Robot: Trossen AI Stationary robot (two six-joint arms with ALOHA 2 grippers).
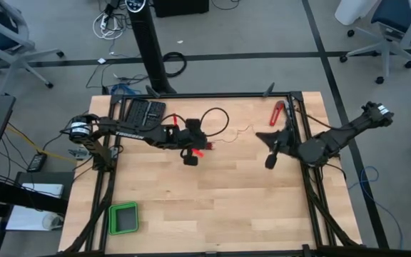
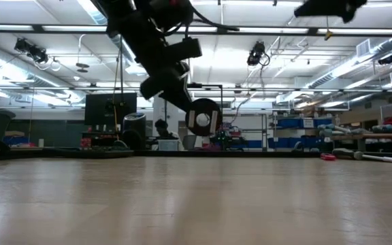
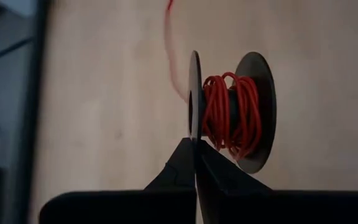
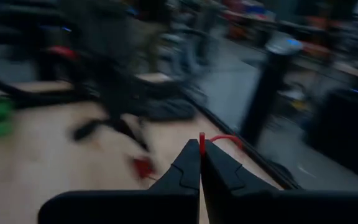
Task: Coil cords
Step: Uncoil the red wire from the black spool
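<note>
Left gripper [image 3: 194, 146] pinched shut on spool [image 3: 229, 112] flange; right gripper [image 4: 201, 155] shut on red cord [image 4: 219, 138] end; keep tension, wind evenly between flanges

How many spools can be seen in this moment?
1. The spool, partly wound with red cord, is held by one flange in the shut left gripper, raised above the table's middle. No other spool shows, though the arms could hide one.
</note>
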